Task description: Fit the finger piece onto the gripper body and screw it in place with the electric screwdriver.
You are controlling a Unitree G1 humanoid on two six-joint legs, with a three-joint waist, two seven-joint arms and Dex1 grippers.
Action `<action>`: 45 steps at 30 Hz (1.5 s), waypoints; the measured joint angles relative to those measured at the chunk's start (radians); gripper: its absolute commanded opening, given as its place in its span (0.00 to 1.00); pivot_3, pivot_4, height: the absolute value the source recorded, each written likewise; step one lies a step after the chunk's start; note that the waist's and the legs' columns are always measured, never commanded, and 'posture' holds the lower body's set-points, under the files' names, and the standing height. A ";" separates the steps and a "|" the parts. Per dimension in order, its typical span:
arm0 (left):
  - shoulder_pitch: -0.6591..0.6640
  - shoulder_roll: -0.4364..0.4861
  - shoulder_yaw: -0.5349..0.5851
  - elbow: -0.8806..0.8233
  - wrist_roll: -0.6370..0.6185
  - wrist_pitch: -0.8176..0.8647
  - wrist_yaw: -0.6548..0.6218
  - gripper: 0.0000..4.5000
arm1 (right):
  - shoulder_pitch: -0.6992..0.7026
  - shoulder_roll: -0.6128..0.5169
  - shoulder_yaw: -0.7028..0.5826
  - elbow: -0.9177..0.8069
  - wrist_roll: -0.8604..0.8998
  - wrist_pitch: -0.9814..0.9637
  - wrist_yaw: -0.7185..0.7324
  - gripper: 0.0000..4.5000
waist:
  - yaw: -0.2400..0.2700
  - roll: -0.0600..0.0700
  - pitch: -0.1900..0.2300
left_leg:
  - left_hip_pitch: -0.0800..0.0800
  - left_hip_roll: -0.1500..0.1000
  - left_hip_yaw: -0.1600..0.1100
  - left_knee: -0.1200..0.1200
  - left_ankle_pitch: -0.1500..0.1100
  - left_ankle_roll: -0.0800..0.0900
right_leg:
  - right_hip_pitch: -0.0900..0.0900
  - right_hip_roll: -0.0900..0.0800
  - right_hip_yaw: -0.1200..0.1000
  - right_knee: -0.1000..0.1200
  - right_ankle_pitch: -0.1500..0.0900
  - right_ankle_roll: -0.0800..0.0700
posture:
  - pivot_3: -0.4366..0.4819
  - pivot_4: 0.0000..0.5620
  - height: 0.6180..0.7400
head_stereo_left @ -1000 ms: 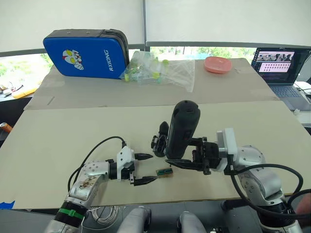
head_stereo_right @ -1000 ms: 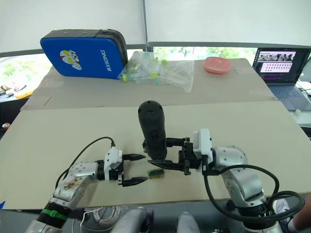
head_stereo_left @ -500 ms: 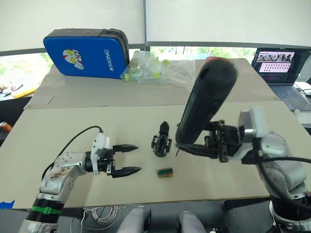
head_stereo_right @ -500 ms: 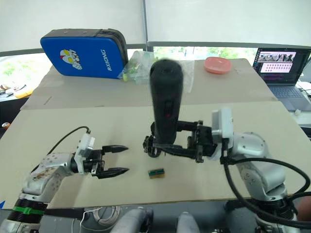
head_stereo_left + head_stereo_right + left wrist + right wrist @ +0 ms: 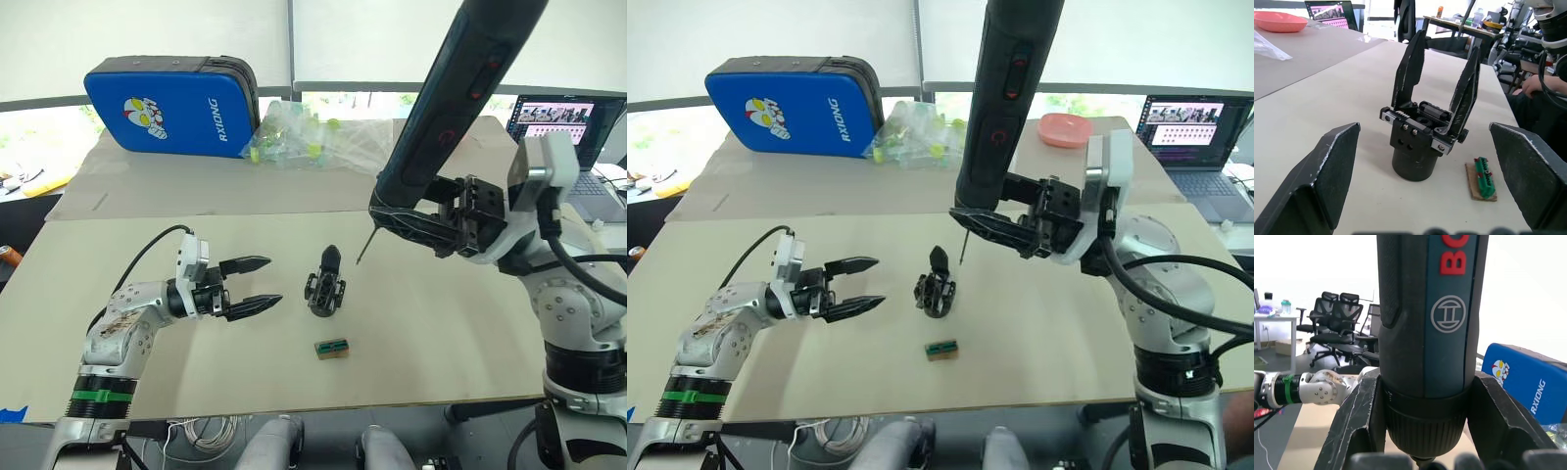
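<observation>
The right gripper (image 5: 431,227) has lifted the electric screwdriver (image 5: 456,98), clamped in its fingers, clear of the table (image 5: 490,323); its bit now hangs at about two o'clock above the gripper body (image 5: 325,284). The left gripper (image 5: 257,284), fingers spread wide and empty, has drawn back to nine o'clock of the body (both fingers appear mounted), so driving looks finished or paused.

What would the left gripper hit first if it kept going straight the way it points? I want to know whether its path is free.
Probably the gripper body. The left gripper is open and empty, and the left wrist view shows the body standing centred between its fingers. The small green block lies off to one side, likely outside that line.
</observation>
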 measured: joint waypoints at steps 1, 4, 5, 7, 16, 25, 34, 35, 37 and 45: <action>-0.002 -0.005 0.000 0.005 0.005 -0.012 0.000 1.00 | -0.008 0.004 0.004 0.007 -0.005 0.000 -0.001 0.42 | 0.000 0.000 0.000 | 0.000 0.000 0.000 0.000 0.000 0.000 | 0.000 0.000 0.000 0.000 0.000 0.000 | 0.48 0.27 1.00; -0.002 -0.010 0.000 0.009 0.023 -0.031 0.000 1.00 | -0.035 0.035 0.031 0.018 -0.013 0.002 -0.001 0.42 | -0.001 0.000 0.000 | 0.000 0.000 0.000 0.000 0.000 0.000 | 0.000 0.000 0.000 0.000 0.000 0.000 | 0.48 0.27 1.00; -0.003 -0.010 0.000 0.012 0.024 -0.035 0.000 1.00 | -0.041 0.050 0.039 0.020 -0.017 0.002 -0.001 0.42 | -0.002 0.000 0.000 | 0.000 0.000 0.000 0.000 0.000 0.000 | 0.000 0.000 0.000 0.000 0.000 0.000 | 0.48 0.27 1.00; -0.002 -0.010 0.000 0.020 0.026 -0.036 0.000 1.00 | -0.049 0.070 0.055 0.028 -0.029 0.002 -0.003 0.42 | -0.002 0.000 0.000 | 0.000 0.000 0.000 0.000 0.000 0.000 | -0.001 0.000 0.000 0.000 0.000 0.000 | 0.48 0.27 1.00; 0.003 -0.016 -0.004 0.026 0.034 -0.034 0.001 1.00 | -0.080 0.170 0.139 0.089 -0.123 -0.003 -0.014 0.42 | -0.002 0.000 0.000 | 0.000 0.000 0.000 0.000 0.000 0.000 | -0.001 0.002 0.000 0.001 0.000 0.000 | 0.48 0.27 1.00; 0.006 -0.024 -0.022 0.025 0.046 -0.034 0.001 1.00 | -0.113 0.196 0.189 0.184 -0.216 -0.008 0.035 0.42 | -0.003 0.000 0.000 | 0.000 0.000 0.000 0.000 0.000 0.000 | -0.002 0.004 0.000 0.002 0.000 0.000 | 0.48 0.27 1.00; 0.014 -0.026 -0.039 0.024 0.066 -0.036 0.001 1.00 | -0.117 0.215 0.189 0.184 -0.201 0.053 0.078 0.42 | -0.006 0.000 0.000 | 0.000 0.000 0.000 0.000 0.000 0.000 | -0.002 0.003 0.000 0.002 0.000 0.000 | 0.48 0.27 1.00; 0.015 -0.026 -0.039 0.024 0.066 -0.036 0.001 1.00 | -0.117 0.215 0.189 0.184 -0.200 0.060 0.079 0.42 | -0.006 0.000 0.000 | 0.000 0.000 0.000 0.000 0.000 0.000 | -0.002 0.003 0.000 0.002 0.000 0.000 | 0.48 0.27 1.00; 0.015 -0.026 -0.040 0.024 0.067 -0.037 0.001 1.00 | -0.117 0.217 0.189 0.184 -0.199 0.069 0.081 0.42 | -0.006 0.000 0.000 | 0.000 0.000 0.000 0.000 0.000 0.000 | -0.002 0.003 0.000 0.002 0.000 0.000 | 0.48 0.27 1.00; 0.018 -0.032 -0.045 0.021 0.080 -0.039 0.003 1.00 | -0.117 0.228 0.189 0.202 -0.209 0.069 0.080 0.42 | -0.007 0.000 0.000 | 0.000 0.000 0.000 -0.001 0.000 0.000 | -0.002 0.004 0.000 0.002 0.000 0.000 | 0.48 0.27 1.00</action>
